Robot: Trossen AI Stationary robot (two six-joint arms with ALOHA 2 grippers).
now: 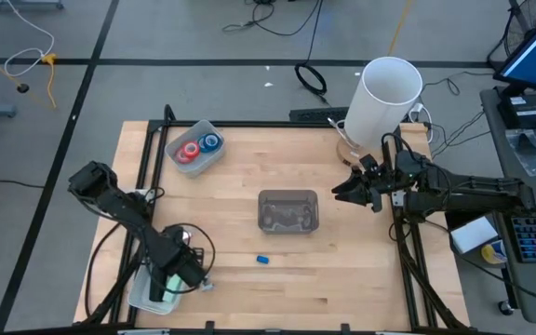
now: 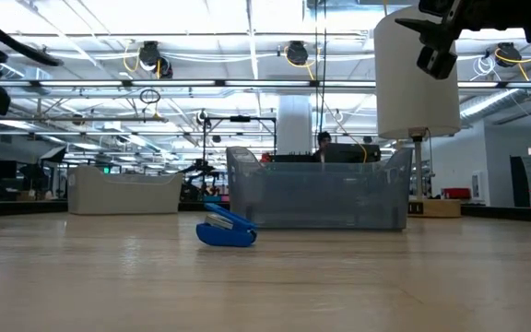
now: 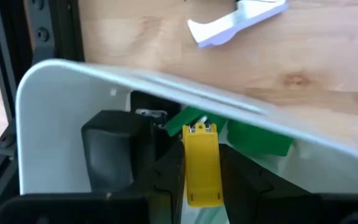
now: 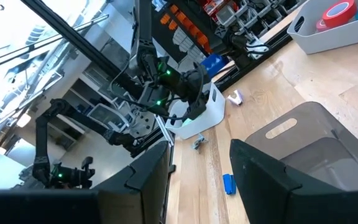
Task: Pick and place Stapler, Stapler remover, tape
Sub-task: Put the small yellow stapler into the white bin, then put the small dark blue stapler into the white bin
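Yellow stapler (image 3: 201, 163) in white tub (image 3: 61, 137)

Tape rolls (image 1: 199, 146) in rear-left bin (image 1: 177, 139).

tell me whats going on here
The left hand is down in a white bin at the table's front left corner, around a yellow item among green ones. The right hand hangs open beside the clear bin in the middle. Tape rolls sit in a rear bin, and a small blue item lies loose.
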